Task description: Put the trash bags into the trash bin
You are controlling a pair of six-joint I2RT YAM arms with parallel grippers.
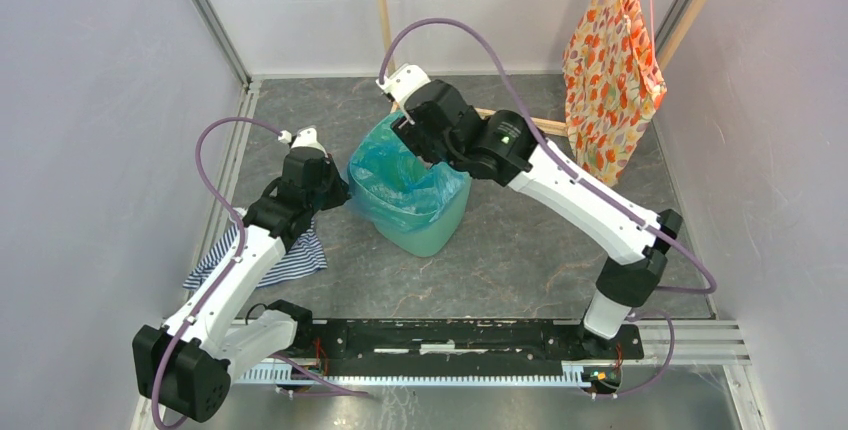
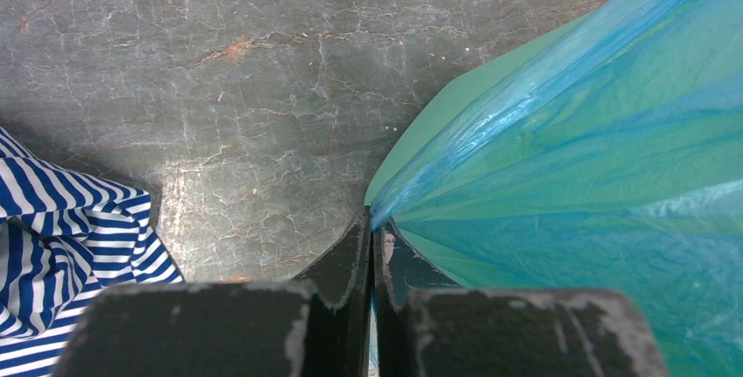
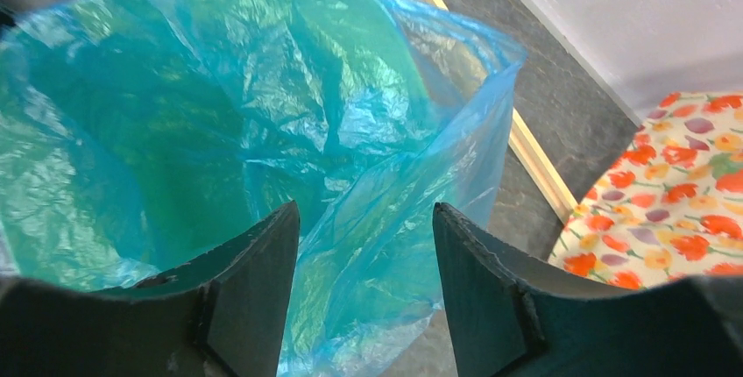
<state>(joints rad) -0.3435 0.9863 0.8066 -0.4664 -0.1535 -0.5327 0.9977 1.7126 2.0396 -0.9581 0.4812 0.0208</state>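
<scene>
The light-blue translucent trash bag [image 1: 405, 175] sits in the mint-green bin [image 1: 435, 232] at mid table, its mouth open and draped over the rim. My left gripper [image 1: 345, 190] is shut on the bag's left edge; in the left wrist view the jaws [image 2: 375, 224] pinch a gathered fold of the bag [image 2: 561, 131] against the green bin wall [image 2: 438, 123]. My right gripper [image 1: 410, 130] hangs open over the bag's far rim; in the right wrist view its fingers [image 3: 364, 219] straddle the bag's edge [image 3: 263, 88] without closing on it.
A blue-and-white striped cloth [image 1: 290, 260] lies under the left arm, also in the left wrist view [image 2: 61, 237]. An orange floral fabric [image 1: 610, 70] hangs at the back right on a wooden frame [image 1: 540, 125]. Walls close in on both sides.
</scene>
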